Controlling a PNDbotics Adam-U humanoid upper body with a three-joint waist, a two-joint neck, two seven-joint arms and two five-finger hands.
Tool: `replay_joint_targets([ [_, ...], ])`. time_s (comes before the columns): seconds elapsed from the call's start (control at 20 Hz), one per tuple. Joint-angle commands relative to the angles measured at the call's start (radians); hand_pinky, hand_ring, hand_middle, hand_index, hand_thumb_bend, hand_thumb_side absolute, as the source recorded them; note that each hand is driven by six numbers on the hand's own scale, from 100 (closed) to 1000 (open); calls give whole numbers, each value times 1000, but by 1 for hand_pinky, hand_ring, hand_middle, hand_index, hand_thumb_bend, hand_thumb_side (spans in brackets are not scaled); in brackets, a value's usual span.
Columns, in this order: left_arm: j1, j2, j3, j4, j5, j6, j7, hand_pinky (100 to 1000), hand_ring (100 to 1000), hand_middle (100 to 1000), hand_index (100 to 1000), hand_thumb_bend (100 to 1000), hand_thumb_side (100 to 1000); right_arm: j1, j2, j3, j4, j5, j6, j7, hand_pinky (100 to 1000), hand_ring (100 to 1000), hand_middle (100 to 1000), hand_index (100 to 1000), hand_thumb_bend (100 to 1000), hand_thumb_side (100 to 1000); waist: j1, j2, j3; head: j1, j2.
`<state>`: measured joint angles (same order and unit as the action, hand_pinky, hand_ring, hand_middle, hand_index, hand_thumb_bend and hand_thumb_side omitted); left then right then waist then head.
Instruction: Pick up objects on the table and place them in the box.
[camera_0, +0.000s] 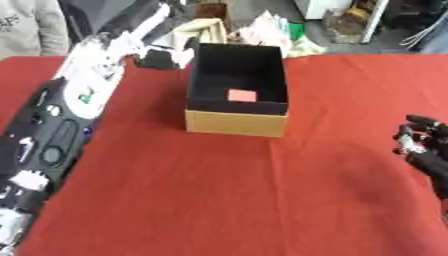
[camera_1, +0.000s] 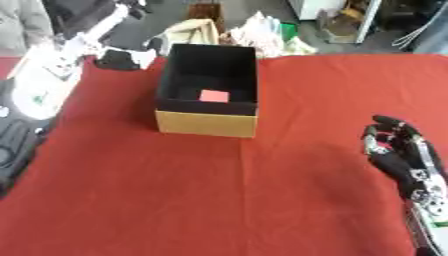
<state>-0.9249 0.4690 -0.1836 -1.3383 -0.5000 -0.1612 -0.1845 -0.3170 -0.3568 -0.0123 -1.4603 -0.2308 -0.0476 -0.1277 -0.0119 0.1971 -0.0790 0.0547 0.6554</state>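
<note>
A cardboard box (camera_0: 236, 123) with a black inside stands at the middle back of the red table. A small pink square thing (camera_0: 242, 95) lies flat on the box floor. My left arm runs from the lower left up along the table's left side. Its hand (camera_0: 160, 58) shows as a blurred white and black shape at the table's far edge, just left of the box's far left corner, and I cannot make out anything in it. My right hand (camera_1: 393, 148) rests open at the right side of the table, fingers pointing left, holding nothing.
The red cloth (camera_0: 227, 190) covers the whole table. Beyond the far edge lie bags and white and green clutter (camera_0: 271, 30). A person in a grey top (camera_0: 31, 27) stands at the upper left corner.
</note>
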Motion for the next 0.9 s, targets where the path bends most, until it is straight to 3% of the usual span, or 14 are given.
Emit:
replay_joint_targets([
  [0.05,43,78,36,-124,118,62,10,765,813,858,942,100,170,-5,-29,-12,-9,-1,-2,-5,513,631,607,750,100,100,-4,-23,8,-8,9],
  [0.25,220,128,97,-256,235,119,47,748,795,842,943,100,180,1,-35,-19,-11,-3,-5,-11,513,631,607,750,100,100,-10,-29,27,-8,18],
  [0.4,329,126,141,-329,292,144,75,733,778,828,946,100,187,8,-36,-24,-12,-5,-7,-16,513,631,608,751,100,100,-13,-33,39,-6,28],
  [0.9,535,51,212,-401,355,182,97,690,710,769,926,100,219,19,-35,-28,-20,-8,-9,-20,513,632,610,754,100,100,-19,-43,62,0,60],
])
